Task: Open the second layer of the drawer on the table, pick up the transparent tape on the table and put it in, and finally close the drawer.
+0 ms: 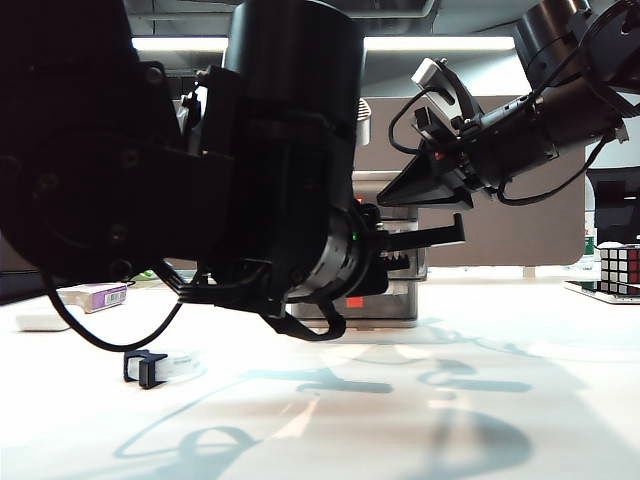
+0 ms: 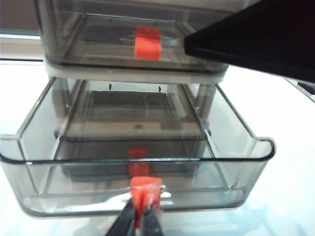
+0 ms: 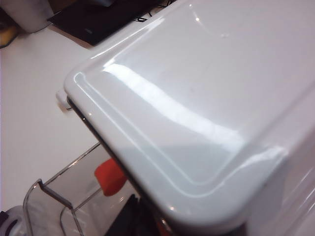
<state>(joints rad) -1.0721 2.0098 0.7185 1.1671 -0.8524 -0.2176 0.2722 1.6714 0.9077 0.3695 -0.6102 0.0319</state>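
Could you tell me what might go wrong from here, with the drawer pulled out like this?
The left tool pinches only the small red-orange tab of the second layer; it could slip off. Pulled further, the tray might leave the drawer. The right tool is right at the front of the top drawer and could bump it.

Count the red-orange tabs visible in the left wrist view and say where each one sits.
3. One tab on the closed top drawer's front; one tab on the pulled-out second layer, pinched by the left gripper; one seen through that drawer, probably the bottom drawer's.
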